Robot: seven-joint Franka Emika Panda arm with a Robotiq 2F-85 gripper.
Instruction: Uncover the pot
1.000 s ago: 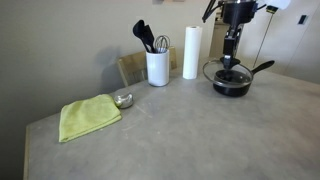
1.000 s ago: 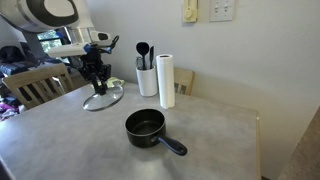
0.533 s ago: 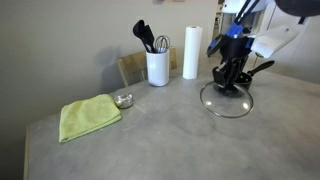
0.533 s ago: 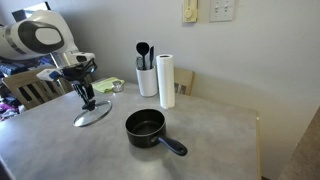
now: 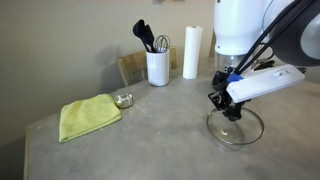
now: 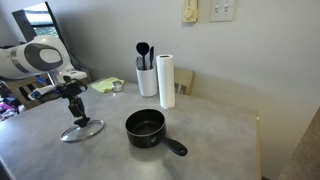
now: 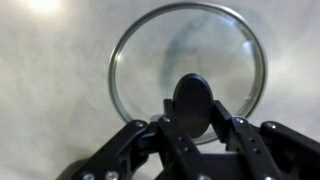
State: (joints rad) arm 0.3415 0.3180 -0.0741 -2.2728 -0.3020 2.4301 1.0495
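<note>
1. The pot (image 6: 146, 127) is sitting uncovered on the table (image 6: 215, 135), well apart from the pincer (image 6: 77, 112), with its handle pointing away from it.
2. I am keeping the pincer's fingers (image 7: 168, 132) clamped on the dark knob (image 7: 192, 98) of the glass lid (image 6: 81, 130).
3. The lid is hanging directly under the pincer, down at the tabletop; I cannot tell whether it is touching.
4. In an exterior view, the white utensil holder (image 5: 157, 67) and paper towel roll (image 5: 191, 52) are standing beyond the pincer, and the green cloth (image 5: 88, 116) is lying well apart from it.
</note>
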